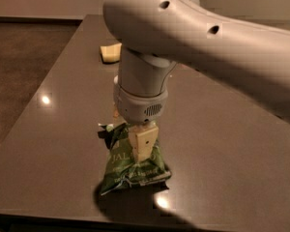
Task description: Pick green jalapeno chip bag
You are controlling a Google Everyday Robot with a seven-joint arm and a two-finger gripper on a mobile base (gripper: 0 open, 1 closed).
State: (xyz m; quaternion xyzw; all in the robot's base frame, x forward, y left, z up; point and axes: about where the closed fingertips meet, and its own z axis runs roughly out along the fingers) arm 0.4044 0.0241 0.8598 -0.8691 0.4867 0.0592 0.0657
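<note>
The green jalapeno chip bag [130,170] is near the front edge of the dark table [222,144], squeezed narrow at its upper half, with a dark shadow under it. My gripper [134,146] comes straight down from the large white arm and is closing on the bag's upper middle. One tan finger [143,141] lies across the bag's front face; the other is mostly hidden behind the bag. The bag's top left corner sticks out beside the wrist.
A small yellow object [111,52] lies at the far side of the table, behind the arm. The table's front edge runs just below the bag, and its left edge slants toward the brown floor [19,57].
</note>
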